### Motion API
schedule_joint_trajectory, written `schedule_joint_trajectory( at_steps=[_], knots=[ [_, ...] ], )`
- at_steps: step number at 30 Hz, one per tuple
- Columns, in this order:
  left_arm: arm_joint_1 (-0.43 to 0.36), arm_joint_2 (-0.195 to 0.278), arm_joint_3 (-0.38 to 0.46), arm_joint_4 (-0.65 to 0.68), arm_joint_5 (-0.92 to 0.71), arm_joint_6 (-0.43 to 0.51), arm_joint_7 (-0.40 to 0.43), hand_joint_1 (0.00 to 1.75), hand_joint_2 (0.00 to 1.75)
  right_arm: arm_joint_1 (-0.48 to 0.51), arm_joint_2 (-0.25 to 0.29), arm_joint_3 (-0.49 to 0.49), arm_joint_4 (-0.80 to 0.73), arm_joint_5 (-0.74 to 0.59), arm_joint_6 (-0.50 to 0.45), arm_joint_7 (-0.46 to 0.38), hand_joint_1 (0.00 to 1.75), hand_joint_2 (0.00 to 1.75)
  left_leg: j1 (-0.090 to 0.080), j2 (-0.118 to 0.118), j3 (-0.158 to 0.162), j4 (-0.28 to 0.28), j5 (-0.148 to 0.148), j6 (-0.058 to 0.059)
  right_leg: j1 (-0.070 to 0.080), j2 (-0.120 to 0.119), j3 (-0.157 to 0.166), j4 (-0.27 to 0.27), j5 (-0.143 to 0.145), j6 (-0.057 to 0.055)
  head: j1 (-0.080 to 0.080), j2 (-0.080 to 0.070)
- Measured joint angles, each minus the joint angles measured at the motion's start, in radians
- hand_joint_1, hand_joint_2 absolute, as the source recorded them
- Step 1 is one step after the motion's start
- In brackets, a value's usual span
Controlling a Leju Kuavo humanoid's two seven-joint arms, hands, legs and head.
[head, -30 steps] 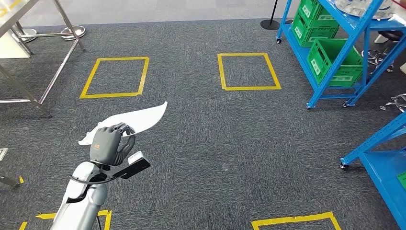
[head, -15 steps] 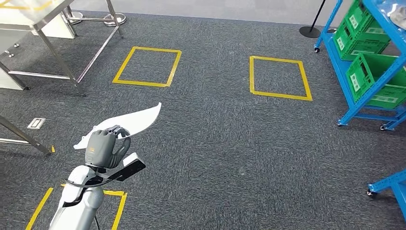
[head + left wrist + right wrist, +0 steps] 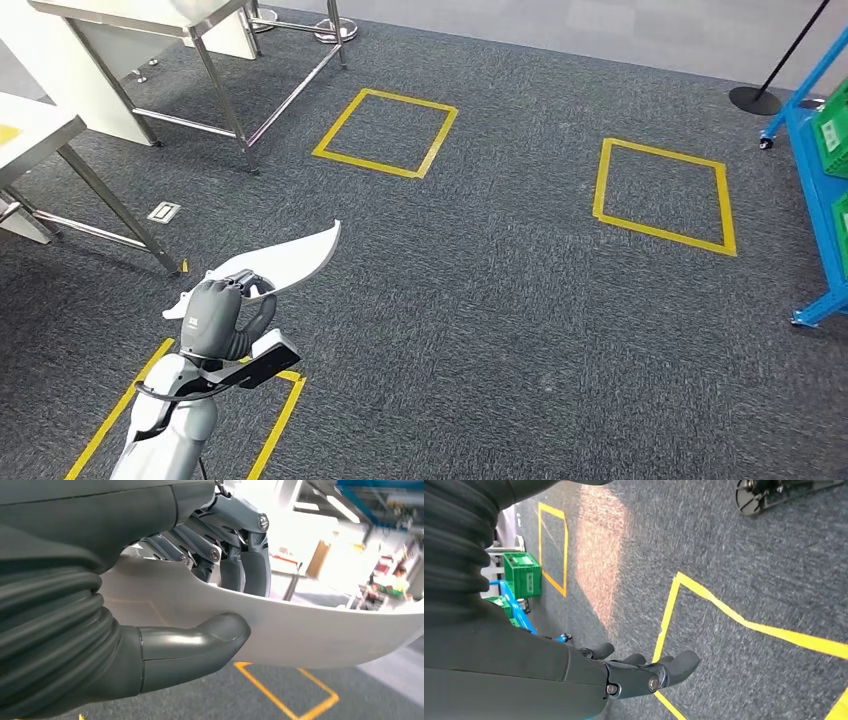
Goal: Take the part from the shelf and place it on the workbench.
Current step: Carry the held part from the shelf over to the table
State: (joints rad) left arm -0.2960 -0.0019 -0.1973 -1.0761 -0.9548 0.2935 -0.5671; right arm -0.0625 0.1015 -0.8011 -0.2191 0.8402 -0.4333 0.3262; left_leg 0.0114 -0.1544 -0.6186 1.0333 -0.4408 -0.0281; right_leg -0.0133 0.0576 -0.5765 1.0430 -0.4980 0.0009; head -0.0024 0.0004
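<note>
The left hand (image 3: 222, 315) grips the white part (image 3: 283, 260) between thumb and fingers above the carpet (image 3: 480, 290). The right hand (image 3: 644, 672) hangs empty, fingers loosely extended.

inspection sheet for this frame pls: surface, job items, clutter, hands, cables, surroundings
Surface: grey carpet with yellow taped squares; metal-legged workbench at upper left.
Job's things: white curved part gripped in left hand, thumb under its edge.
Clutter: nothing seen.
Hands: left hand holds the part; right hand holds nothing, fingers loosely extended over the floor.
Cables: black cable looped at left wrist.
Surroundings: blue shelf with green crates at right; floor outlet plate.
</note>
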Motion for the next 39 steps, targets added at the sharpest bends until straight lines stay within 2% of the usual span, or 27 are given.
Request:
schedule_joint_trajectory(
  at_steps=[1,2,4,5,7,8,10,11,13,14,16,17,18,20,22,23,24,25,27,29,31,32,33,35,37,38,39],
  knots=[
    [0.0,0.001,0.005,0.007,0.002,0.014,-0.009,1.59,1.75,-0.002,-0.002,-0.001,-0.001,0.0,0.003,0.004,0.0,1.75,0.001,0.01,-0.003,0.002,0.0,-0.005,0.0,-0.012,0.003,-0.004,0.003,-0.008,0.0,0.0],
    [-0.001,0.002,0.008,0.014,0.003,0.027,-0.016,1.59,1.75,-0.002,-0.004,-0.001,-0.001,0.002,0.006,0.008,0.0,1.75,0.0,0.035,-0.012,0.014,-0.009,-0.01,0.0,-0.025,0.005,-0.008,0.006,-0.016,-0.002,0.0],
    [-0.006,0.002,0.01,0.022,-0.003,0.042,-0.021,1.59,1.75,0.001,-0.005,-0.002,-0.001,0.008,0.011,0.011,0.0,1.75,-0.003,0.107,-0.051,0.095,-0.058,-0.014,0.0,-0.054,0.008,-0.014,0.008,-0.029,-0.007,0.0],
    [-0.007,0.001,0.01,0.024,-0.009,0.043,-0.018,1.59,1.75,0.004,-0.006,-0.002,-0.001,0.01,0.014,0.011,0.0,1.75,-0.003,0.13,-0.081,0.16,-0.092,-0.017,0.002,-0.069,0.008,-0.014,0.007,-0.032,-0.009,0.0],
    [-0.004,-0.002,0.01,0.025,-0.02,0.037,-0.005,1.59,1.75,0.009,-0.005,-0.002,-0.001,0.015,0.02,0.011,0.0,1.75,-0.001,0.145,-0.125,0.263,-0.129,-0.023,0.003,-0.101,0.008,-0.013,0.005,-0.034,-0.009,0.0],
    [-0.001,-0.002,0.01,0.025,-0.025,0.031,0.002,1.59,1.75,0.009,-0.005,-0.002,-0.001,0.017,0.023,0.011,0.0,1.75,-0.001,0.149,-0.124,0.268,-0.122,-0.024,0.003,-0.115,0.008,-0.013,0.004,-0.034,-0.009,0.0],
    [0.001,-0.002,0.01,0.021,-0.029,0.026,0.009,1.59,1.75,0.009,-0.003,-0.002,-0.001,0.018,0.026,0.011,0.0,1.75,-0.002,0.171,-0.066,0.169,-0.064,-0.021,0.004,-0.142,0.012,-0.012,0.0,-0.03,-0.009,0.0],
    [0.0,-0.002,0.01,0.019,-0.029,0.025,0.01,1.59,1.75,0.009,-0.002,-0.002,-0.001,0.018,0.026,0.011,0.0,1.75,-0.006,0.2,-0.028,0.1,-0.041,-0.016,0.006,-0.154,0.015,-0.011,-0.004,-0.026,-0.01,0.0],
    [-0.002,-0.005,0.01,0.013,-0.029,0.025,0.011,1.59,1.75,0.008,-0.001,-0.002,-0.001,0.019,0.026,0.011,0.0,1.75,-0.013,0.238,0.017,0.015,-0.019,0.0,0.012,-0.176,0.02,-0.008,-0.01,-0.017,-0.008,0.0],
    [-0.002,-0.006,0.01,0.012,-0.029,0.023,0.012,1.59,1.75,0.008,-0.001,-0.002,-0.001,0.02,0.027,0.012,0.0,1.75,-0.016,0.24,0.02,0.006,-0.021,0.008,0.016,-0.188,0.022,-0.008,-0.012,-0.012,-0.007,0.0],
    [0.001,-0.007,0.01,0.008,-0.029,0.014,0.017,1.59,1.75,0.006,0.0,-0.002,-0.002,0.024,0.03,0.015,0.0,1.75,-0.013,0.21,0.018,0.003,-0.016,0.021,0.015,-0.204,0.028,-0.008,-0.017,-0.001,-0.006,0.0],
    [0.004,-0.007,0.01,0.004,-0.029,0.008,0.021,1.59,1.75,0.005,0.0,-0.002,-0.002,0.028,0.032,0.018,0.0,1.75,-0.01,0.196,0.019,0.001,-0.014,0.027,0.013,-0.187,0.026,0.001,-0.026,0.006,-0.006,0.0],
    [0.006,-0.007,0.01,-0.001,-0.028,0.003,0.026,1.59,1.75,0.006,0.0,-0.002,-0.002,0.031,0.033,0.019,0.0,1.75,-0.006,0.182,0.02,-0.002,-0.011,0.033,0.01,-0.157,0.016,0.029,-0.044,0.012,-0.004,0.0],
    [0.014,-0.009,0.01,-0.009,-0.027,0.0,0.032,1.59,1.75,0.01,0.0,-0.002,-0.002,0.034,0.032,0.016,0.0,1.75,-0.002,0.154,0.018,-0.003,-0.008,0.041,0.005,-0.087,-0.038,0.141,-0.101,0.02,0.0,0.0],
    [0.027,-0.01,0.01,-0.01,-0.022,0.005,0.03,1.59,1.75,0.014,0.0,-0.003,-0.002,0.036,0.03,0.014,0.0,1.75,-0.002,0.124,0.014,-0.001,-0.007,0.044,0.003,-0.065,-0.1,0.256,-0.138,0.023,0.002,0.0],
    [0.033,-0.01,0.01,-0.009,-0.02,0.011,0.027,1.59,1.75,0.015,-0.001,-0.003,-0.002,0.036,0.029,0.015,0.0,1.75,-0.001,0.107,0.013,0.0,-0.007,0.043,0.002,-0.063,-0.113,0.273,-0.131,0.023,0.002,0.0],
    [0.037,-0.01,0.01,-0.007,-0.017,0.018,0.024,1.59,1.75,0.015,-0.002,-0.003,-0.002,0.036,0.027,0.016,0.0,1.75,-0.001,0.091,0.013,0.002,-0.006,0.042,0.001,-0.061,-0.106,0.249,-0.105,0.022,0.002,0.0],
    [0.039,-0.01,0.01,-0.006,-0.015,0.024,0.021,1.59,1.75,0.015,-0.003,-0.003,-0.003,0.036,0.026,0.017,0.0,1.75,0.0,0.074,0.013,0.004,-0.006,0.04,-0.001,-0.053,-0.081,0.192,-0.068,0.021,0.002,0.0],
    [0.039,-0.01,0.011,-0.006,-0.011,0.034,0.02,1.59,1.75,0.011,-0.008,-0.004,-0.006,0.036,0.024,0.017,0.0,1.75,0.0,0.045,0.009,0.009,-0.005,0.03,-0.005,-0.013,-0.023,0.061,-0.013,0.018,0.002,0.0],
    [0.037,-0.009,0.016,-0.008,-0.009,0.04,0.025,1.59,1.75,0.006,-0.011,-0.005,-0.008,0.036,0.023,0.011,0.0,1.75,0.001,0.023,0.003,0.01,-0.003,0.016,-0.004,0.009,0.0,0.006,-0.004,0.012,0.001,0.0],
    [0.035,-0.006,0.026,-0.013,-0.009,0.041,0.036,1.59,1.75,-0.001,-0.014,-0.008,-0.008,0.036,0.021,0.008,0.0,1.75,0.003,0.009,-0.003,0.006,0.003,0.001,-0.001,-0.013,0.003,0.002,0.0,0.0,0.001,0.0],
    [0.034,-0.004,0.032,-0.016,-0.01,0.041,0.041,1.59,1.75,-0.004,-0.016,-0.009,-0.009,0.035,0.021,0.01,0.0,1.75,0.003,0.025,-0.008,0.011,-0.001,-0.004,-0.002,-0.024,0.005,-0.002,0.004,-0.008,0.0,0.0],
    [0.032,-0.001,0.037,-0.018,-0.011,0.041,0.046,1.59,1.75,-0.006,-0.017,-0.011,-0.009,0.035,0.02,0.013,0.0,1.75,0.002,0.053,-0.019,0.03,-0.015,-0.008,-0.002,-0.036,0.007,-0.005,0.007,-0.017,-0.001,0.0],
    [0.029,0.001,0.043,-0.021,-0.012,0.042,0.051,1.59,1.75,-0.005,-0.018,-0.014,-0.009,0.033,0.021,0.016,0.0,1.75,0.0,0.122,-0.064,0.127,-0.076,-0.015,-0.001,-0.062,0.008,-0.009,0.008,-0.028,-0.005,0.0],
    [0.031,0.002,0.049,-0.024,-0.013,0.042,0.055,1.59,1.75,-0.001,-0.018,-0.019,-0.009,0.033,0.022,0.016,0.0,1.75,0.001,0.145,-0.118,0.253,-0.132,-0.021,0.001,-0.091,0.007,-0.009,0.007,-0.032,-0.005,0.0],
    [0.034,0.002,0.052,-0.024,-0.012,0.042,0.056,1.59,1.75,0.0,-0.018,-0.022,-0.009,0.032,0.023,0.017,0.0,1.75,0.001,0.148,-0.129,0.282,-0.138,-0.023,0.001,-0.106,0.006,-0.009,0.006,-0.032,-0.006,0.0],
    [0.037,0.002,0.056,-0.026,-0.012,0.042,0.058,1.59,1.75,0.0,-0.018,-0.023,-0.009,0.032,0.023,0.017,0.0,1.75,0.002,0.151,-0.119,0.272,-0.123,-0.023,0.001,-0.12,0.007,-0.008,0.005,-0.031,-0.006,0.0]
  ],
)
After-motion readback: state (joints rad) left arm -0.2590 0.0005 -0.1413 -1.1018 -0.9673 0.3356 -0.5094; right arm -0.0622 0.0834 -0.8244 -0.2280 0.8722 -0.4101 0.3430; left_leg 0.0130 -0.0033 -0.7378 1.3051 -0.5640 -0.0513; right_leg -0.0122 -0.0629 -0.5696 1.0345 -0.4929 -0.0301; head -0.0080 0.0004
